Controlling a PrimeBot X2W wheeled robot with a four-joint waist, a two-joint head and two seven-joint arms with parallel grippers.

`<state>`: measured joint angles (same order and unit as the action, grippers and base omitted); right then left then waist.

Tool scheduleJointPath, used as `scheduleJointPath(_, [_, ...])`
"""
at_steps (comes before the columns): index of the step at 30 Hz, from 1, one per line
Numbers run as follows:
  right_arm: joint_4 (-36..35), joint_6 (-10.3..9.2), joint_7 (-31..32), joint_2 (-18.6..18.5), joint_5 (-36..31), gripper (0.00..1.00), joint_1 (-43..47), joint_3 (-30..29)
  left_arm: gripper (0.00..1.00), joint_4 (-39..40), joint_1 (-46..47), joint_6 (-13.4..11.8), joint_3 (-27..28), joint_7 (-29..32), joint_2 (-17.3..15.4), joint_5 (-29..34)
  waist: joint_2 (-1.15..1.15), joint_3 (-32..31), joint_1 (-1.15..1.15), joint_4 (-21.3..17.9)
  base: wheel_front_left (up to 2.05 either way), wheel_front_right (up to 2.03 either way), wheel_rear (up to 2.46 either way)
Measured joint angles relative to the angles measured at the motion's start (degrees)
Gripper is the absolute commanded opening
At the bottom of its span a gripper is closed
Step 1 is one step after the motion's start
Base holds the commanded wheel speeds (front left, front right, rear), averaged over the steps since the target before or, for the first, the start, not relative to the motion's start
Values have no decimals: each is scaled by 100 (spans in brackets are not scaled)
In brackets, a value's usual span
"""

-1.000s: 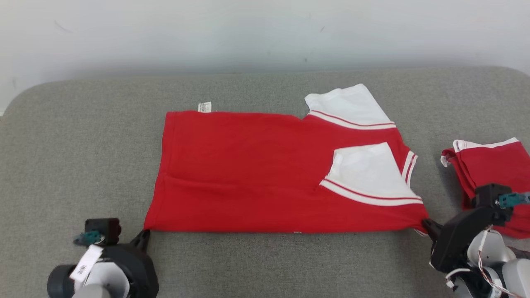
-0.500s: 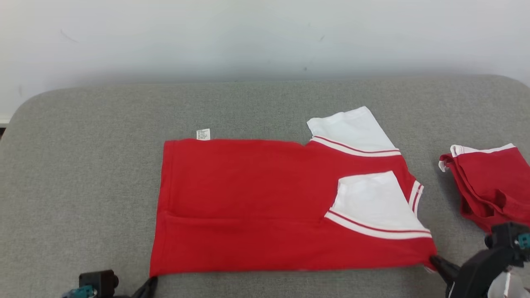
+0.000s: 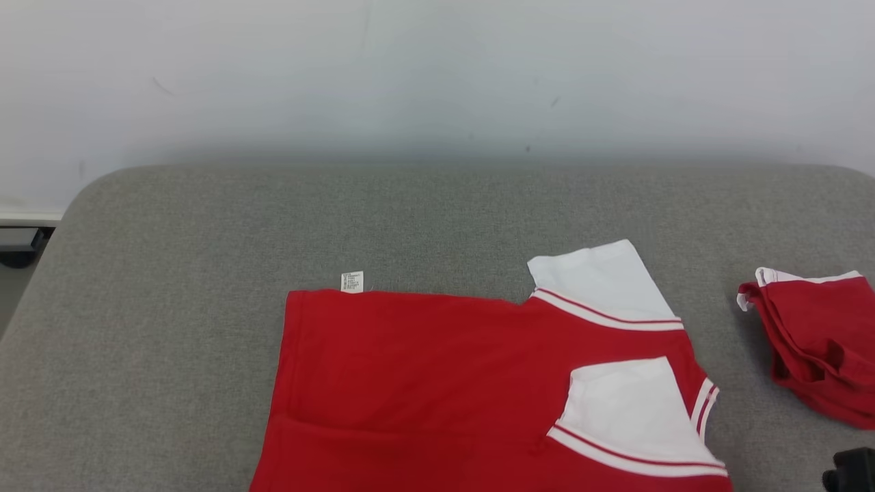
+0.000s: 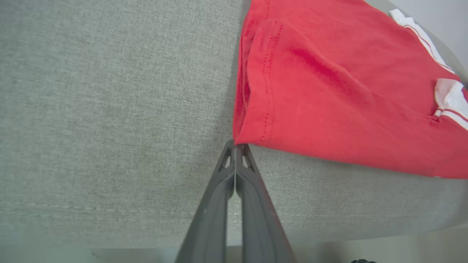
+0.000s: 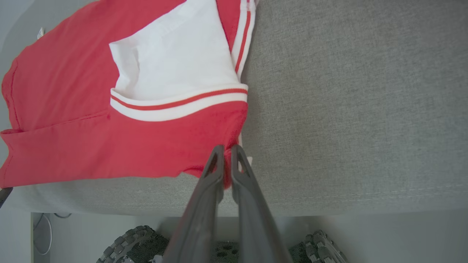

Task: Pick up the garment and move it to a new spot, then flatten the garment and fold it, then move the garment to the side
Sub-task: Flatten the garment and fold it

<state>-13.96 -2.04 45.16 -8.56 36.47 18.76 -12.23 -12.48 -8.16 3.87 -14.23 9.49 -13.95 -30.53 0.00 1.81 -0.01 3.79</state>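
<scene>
**Left wrist view and right wrist view: two narrow grips on the near corners of the red garment [image 4: 329, 84]**

In the left wrist view the left gripper [image 4: 234, 146] had its two dark fingers [image 4: 215, 204] pressed together with no gap. Their tips met the hem corner of the garment in the middle of the view, and the corner seemed nipped between them. In the right wrist view the right gripper [image 5: 227, 148] was almost closed, and a bit of red cloth showed between its fingers [image 5: 252, 204], so it held the other near corner. Below that gripper, at 6 o'clock, two knobby tyres [image 5: 124, 244] stood under the edge of the grey cushion [image 4: 109, 109].

The garment lay flat on the cushion, close to its near edge. In the head view it was at 6 o'clock and ran out of the bottom border. One white sleeve [image 5: 175, 62] with red and white bands was folded in onto the red body, toward 4 o'clock of the garment. The other white sleeve [image 3: 601, 280] stuck out from the far edge at about 1 o'clock. A small white label [image 3: 352, 281] stood out at the far edge near 11 o'clock.

At 3 o'clock in the head view a second red garment [image 3: 820, 342] lay crumpled on the cushion, apart from the first. A dark part [image 3: 851, 470] showed at 4 o'clock in the corner; I could not tell what it was. Farthest, at 12 o'clock, was a pale wall [image 3: 437, 68].
</scene>
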Motion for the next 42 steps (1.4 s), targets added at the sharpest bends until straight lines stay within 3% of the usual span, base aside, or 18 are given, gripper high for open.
scheduleJointPath(4, [-103, -5, 111, 90, 105, 0, 230, 82, 0, 198, -139, -104, -22, 135, -35, -11, 0, -79, 0, 17, 0, 0, 0])
scheduleJointPath(5, [-113, -5, 131, 107, 125, 0, 244, 90, 33, 236, -140, -145, -36, 156, -31, -8, 0, -78, 0, 17, 0, 0, 0])
scheduleJointPath(6, [-123, -11, 132, 120, 134, 0, 255, 89, 41, 268, -135, -197, -37, 157, -22, 5, 0, -75, 0, 18, 0, 0, 0])
scheduleJointPath(7, [-127, -43, 142, 125, 136, 0, 263, 88, 69, 280, -126, -241, -45, 172, -22, 44, 0, -71, 0, 18, 0, 0, 0])
scheduleJointPath(8, [-126, -56, 177, 126, 136, 32, 271, 87, 100, 289, -123, -272, -57, 216, -24, 81, 1, -67, 0, 17, 0, 0, 0])
scheduleJointPath(9, [-123, -58, 181, 129, 135, 100, 282, 96, 100, 291, -124, -310, -66, 220, -22, 108, 1, -61, 0, 16, 0, 0, 0])
scheduleJointPath(19, [-100, -208, 54, 141, -42, 100, 214, -75, 100, 510, -118, -555, 133, 219, -147, 186, 1, -36, 1, 21, 0, 0, 0])
scheduleJointPath(23, [-291, -91, -519, 79, -367, 100, -379, 56, 100, 1024, 323, -748, 444, -447, 79, 254, 1, -97, 1, 60, 0, 0, 0])
scheduleJointPath(31, [-244, -44, -1714, 353, -978, 100, -1153, 416, 100, 1351, 716, -898, 422, -1165, 331, 754, 1, -199, 1, 37, 0, 0, 0])
scheduleJointPath(36, [23, 312, -2332, 326, -1377, 100, -1315, 922, 100, 1329, 770, -896, 374, -1437, 344, 882, 1, -273, 1, -40, 0, 0, 0])
scheduleJointPath(42, [549, 441, -2992, 365, -1532, 100, -1435, 1074, 100, 1128, 818, -898, 333, -1621, 330, 937, 0, -400, 1, -176, 0, 0, 0])
